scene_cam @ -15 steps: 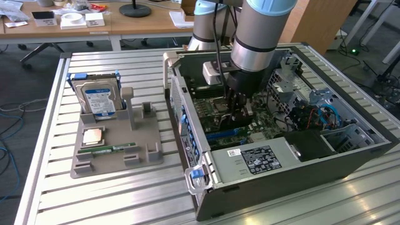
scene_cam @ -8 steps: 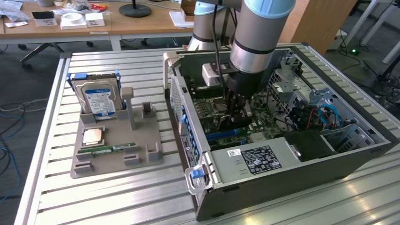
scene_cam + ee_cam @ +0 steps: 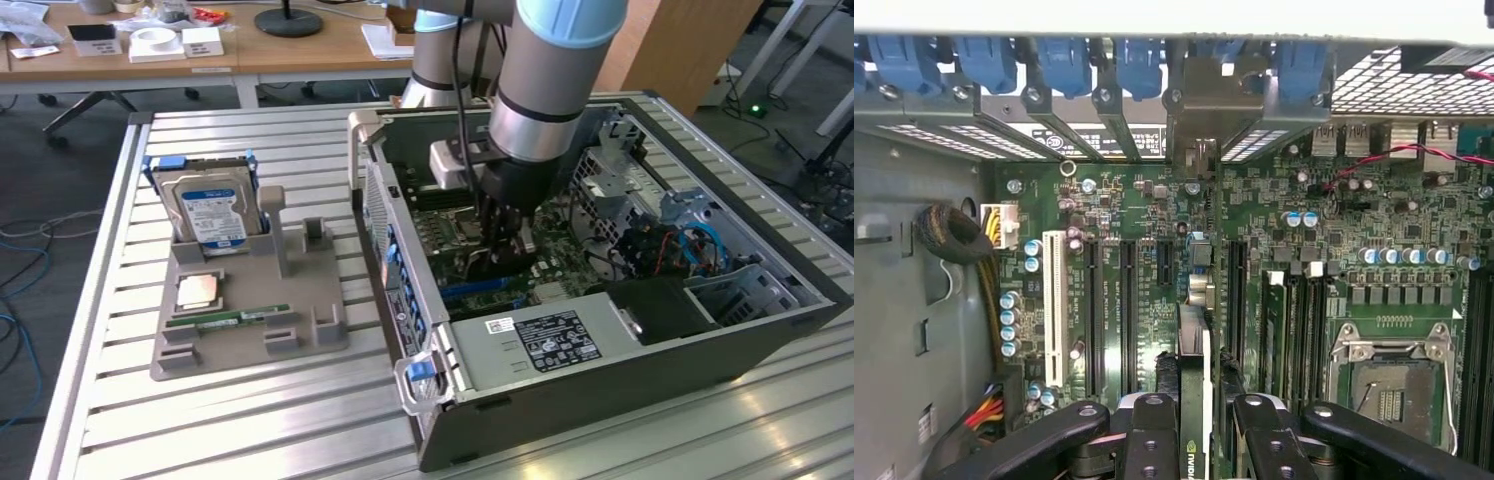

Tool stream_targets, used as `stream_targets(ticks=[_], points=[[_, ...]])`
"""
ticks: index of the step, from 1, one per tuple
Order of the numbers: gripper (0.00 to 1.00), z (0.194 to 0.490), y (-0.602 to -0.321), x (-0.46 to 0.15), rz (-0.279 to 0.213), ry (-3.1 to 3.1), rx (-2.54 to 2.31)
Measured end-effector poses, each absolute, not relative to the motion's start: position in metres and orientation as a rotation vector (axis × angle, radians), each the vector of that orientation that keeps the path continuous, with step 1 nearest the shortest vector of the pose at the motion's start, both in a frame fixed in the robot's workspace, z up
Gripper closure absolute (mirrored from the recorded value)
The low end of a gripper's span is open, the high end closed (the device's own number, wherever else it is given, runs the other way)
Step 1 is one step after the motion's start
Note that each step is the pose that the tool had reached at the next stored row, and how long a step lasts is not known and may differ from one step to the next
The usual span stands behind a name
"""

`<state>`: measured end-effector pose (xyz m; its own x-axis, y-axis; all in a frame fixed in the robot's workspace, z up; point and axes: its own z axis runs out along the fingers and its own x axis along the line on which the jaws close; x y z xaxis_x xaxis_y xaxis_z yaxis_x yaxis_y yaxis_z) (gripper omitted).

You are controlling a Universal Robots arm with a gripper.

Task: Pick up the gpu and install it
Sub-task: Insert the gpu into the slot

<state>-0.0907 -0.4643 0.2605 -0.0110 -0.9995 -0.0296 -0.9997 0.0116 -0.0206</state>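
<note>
My gripper (image 3: pixel 503 248) reaches down into the open computer case (image 3: pixel 607 355), over the motherboard (image 3: pixel 461 225). It is shut on the gpu (image 3: pixel 1194 345), a thin dark card seen edge-on between the two black fingers (image 3: pixel 1152 440). In the wrist view the gripper (image 3: pixel 1199 445) holds the card in line with a long black expansion slot (image 3: pixel 1235 290). The card's metal bracket (image 3: pixel 1204 105) sits at the case's rear slot openings, among the blue latches (image 3: pixel 1064 60). Whether the card's edge is seated in the slot is hidden by the card itself.
A grey holder (image 3: pixel 247 345) on the slatted table in the exterior view's left carries a blue-labelled hard drive (image 3: pixel 211 212), a processor chip (image 3: pixel 200 290) and a green memory stick (image 3: pixel 247 317). Inside the case are the empty processor socket (image 3: pixel 1389 390), cables (image 3: pixel 959 235) and drive cages (image 3: pixel 627 165).
</note>
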Motion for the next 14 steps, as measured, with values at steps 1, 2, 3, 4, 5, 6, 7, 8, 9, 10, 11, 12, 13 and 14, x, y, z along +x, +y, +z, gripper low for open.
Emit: stream_targets(ticks=[1, 2, 3, 4, 5, 6, 7, 8, 9, 10, 11, 12, 13, 14], points=[[0.74, 0.2599, -0.4643, -0.0908, 0.010, 2.209, -2.184], [0.74, 0.2593, -0.4643, -0.0909, 0.010, 2.209, -2.184], [0.74, 0.2591, -0.4643, -0.0909, 0.010, 2.209, -2.184], [0.74, 0.2591, -0.4643, -0.0909, 0.009, 2.209, -2.184], [0.74, 0.2591, -0.4644, -0.0909, 0.009, 2.209, -2.184], [0.74, 0.2590, -0.4643, -0.0909, 0.009, 2.209, -2.184], [0.74, 0.2585, -0.4643, -0.0909, 0.010, 2.209, -2.184], [0.74, 0.2577, -0.4642, -0.0909, 0.010, 2.208, -2.183], [0.74, 0.2570, -0.4643, -0.0909, 0.010, 2.208, -2.184], [0.74, 0.2566, -0.4643, -0.0910, 0.010, 2.209, -2.184], [0.74, 0.2560, -0.4643, -0.0910, 0.010, 2.209, -2.184], [0.74, 0.2556, -0.4643, -0.0910, 0.010, 2.209, -2.184], [0.74, 0.2550, -0.4643, -0.0911, 0.010, 2.209, -2.184], [0.74, 0.2546, -0.4643, -0.0911, 0.010, 2.209, -2.184]])
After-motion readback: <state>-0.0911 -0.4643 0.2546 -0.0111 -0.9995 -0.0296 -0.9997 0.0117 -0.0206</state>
